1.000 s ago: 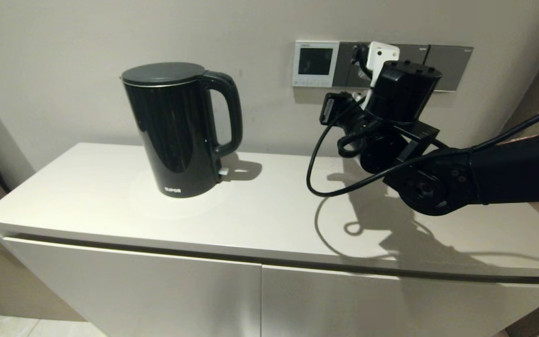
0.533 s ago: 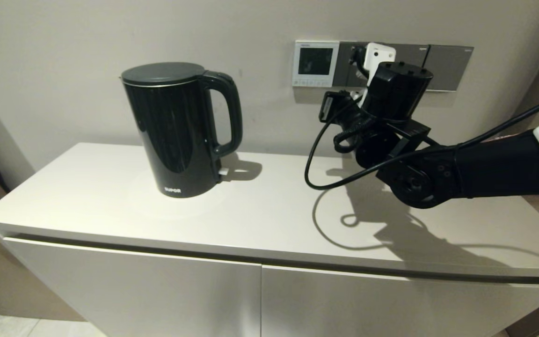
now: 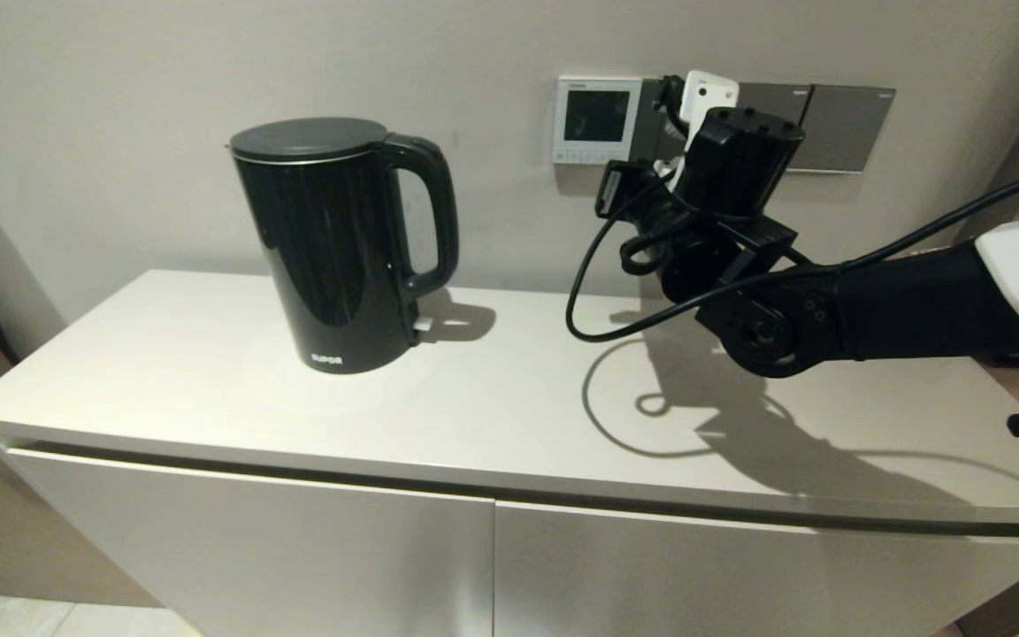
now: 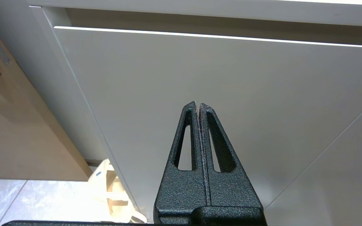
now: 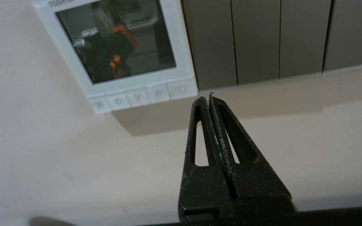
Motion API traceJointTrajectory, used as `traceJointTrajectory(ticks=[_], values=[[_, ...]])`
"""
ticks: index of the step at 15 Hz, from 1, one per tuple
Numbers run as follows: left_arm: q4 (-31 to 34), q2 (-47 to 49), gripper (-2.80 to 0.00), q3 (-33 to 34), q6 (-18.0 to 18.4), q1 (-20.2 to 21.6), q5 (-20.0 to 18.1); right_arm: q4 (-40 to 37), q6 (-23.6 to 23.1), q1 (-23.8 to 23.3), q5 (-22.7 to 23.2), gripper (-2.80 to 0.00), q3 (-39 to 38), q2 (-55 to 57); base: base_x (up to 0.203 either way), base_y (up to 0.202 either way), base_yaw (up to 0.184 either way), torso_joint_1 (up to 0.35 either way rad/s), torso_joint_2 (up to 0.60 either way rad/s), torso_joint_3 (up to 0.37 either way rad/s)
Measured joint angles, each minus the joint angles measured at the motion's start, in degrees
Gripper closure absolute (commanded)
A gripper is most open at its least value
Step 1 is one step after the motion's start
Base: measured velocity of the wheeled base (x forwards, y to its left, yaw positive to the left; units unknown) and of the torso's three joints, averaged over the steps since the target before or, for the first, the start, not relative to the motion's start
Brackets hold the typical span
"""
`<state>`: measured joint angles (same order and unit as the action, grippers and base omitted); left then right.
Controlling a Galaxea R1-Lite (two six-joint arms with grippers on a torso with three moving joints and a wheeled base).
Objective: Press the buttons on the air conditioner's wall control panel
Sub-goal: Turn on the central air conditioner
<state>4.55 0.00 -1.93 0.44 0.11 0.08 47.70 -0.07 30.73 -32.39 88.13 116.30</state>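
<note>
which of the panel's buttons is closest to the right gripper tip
The power-symbol key, last of the buttons at the end beside the dark switch plates; the shut right gripper sits just below it.

On the wall there is 1 white control panel [image 5: 118, 50] with 1 dark screen [image 5: 115, 39]. Along its lower edge sit 5 small buttons [image 5: 138, 97] in a row. Beside it the right wrist view shows 4 dark grey rocker switches [image 5: 256, 40]. In the head view there is 1 black kettle [image 3: 337, 243] on 1 white cabinet [image 3: 492, 416]. There are 2 grippers: the left gripper [image 4: 198, 105] and the right gripper [image 5: 207, 99].
</note>
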Motion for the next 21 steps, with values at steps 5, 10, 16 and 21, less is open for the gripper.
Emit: traceJointTrajectory(ticks=[5,10,16,21], values=[[0.0,0.0,0.0,0.0,0.0,0.0,0.0,-0.1,0.0,-0.9,0.6,0.0,2.3,2.0,0.0,0.0,0.0,0.0,0.0,0.0],[0.0,0.0,0.0,0.0,0.0,0.1,0.0,0.0,0.0,-0.9,0.7,0.0,3.5,3.0,0.0,0.0,0.0,0.0,0.0,0.0],[0.0,0.0,0.0,0.0,0.0,0.0,0.0,0.2,0.1,-0.8,0.7,0.0,5.0,3.8,0.0,0.0,0.0,0.0,0.0,0.0],[0.0,0.0,0.0,0.0,0.0,0.0,0.0,1.7,0.0,-0.1,0.6,0.0,5.0,4.0,0.0,0.0,0.0,0.0,0.0,0.0]])
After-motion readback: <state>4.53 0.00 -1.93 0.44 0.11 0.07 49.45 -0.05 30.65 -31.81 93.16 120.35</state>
